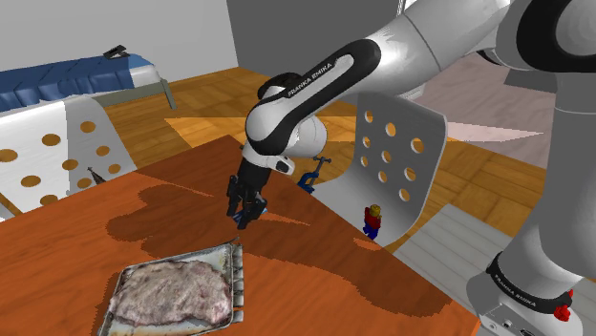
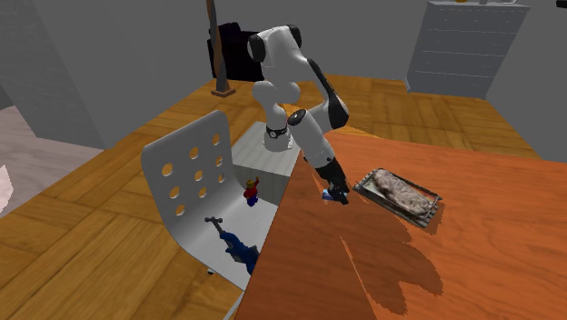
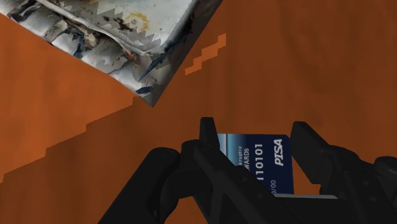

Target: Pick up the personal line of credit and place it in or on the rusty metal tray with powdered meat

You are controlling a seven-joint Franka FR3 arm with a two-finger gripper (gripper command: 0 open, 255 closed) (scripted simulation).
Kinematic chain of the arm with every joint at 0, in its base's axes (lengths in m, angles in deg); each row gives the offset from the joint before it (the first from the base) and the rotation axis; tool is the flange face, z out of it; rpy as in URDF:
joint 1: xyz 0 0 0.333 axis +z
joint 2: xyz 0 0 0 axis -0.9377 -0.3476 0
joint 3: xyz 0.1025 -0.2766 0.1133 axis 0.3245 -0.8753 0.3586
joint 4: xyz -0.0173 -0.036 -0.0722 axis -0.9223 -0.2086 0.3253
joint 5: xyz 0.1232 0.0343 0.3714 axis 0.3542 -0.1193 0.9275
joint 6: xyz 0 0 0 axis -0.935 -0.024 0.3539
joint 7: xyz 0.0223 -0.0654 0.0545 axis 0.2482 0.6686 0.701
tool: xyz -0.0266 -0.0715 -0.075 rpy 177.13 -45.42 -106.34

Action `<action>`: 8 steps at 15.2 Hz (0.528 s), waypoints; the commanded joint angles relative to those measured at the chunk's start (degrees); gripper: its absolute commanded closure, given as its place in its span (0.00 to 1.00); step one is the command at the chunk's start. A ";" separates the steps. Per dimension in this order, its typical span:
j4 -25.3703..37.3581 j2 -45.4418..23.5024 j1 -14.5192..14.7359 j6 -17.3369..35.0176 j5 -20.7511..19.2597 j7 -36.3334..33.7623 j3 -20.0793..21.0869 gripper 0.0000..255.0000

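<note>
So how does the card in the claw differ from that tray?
The card is small and dark blue with white print; the tray is far bigger, grey and stained. The card sits clasped in the claw; the tray lies on the table, apart from the claw. The tray carries meat; the card carries nothing. Both are flat and rectangular.

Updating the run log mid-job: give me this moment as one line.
jaws: shut on blue card | tray: beside jaws, meat in it | blue card: not yet on tray
</note>
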 commanded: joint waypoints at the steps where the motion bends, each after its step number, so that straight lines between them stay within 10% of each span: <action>1: 0.18 1.12 -0.16 -1.22 -0.11 -0.63 -0.01 1.00; 8: 1.61 4.42 -0.53 -5.44 -0.74 -3.00 -0.15 1.00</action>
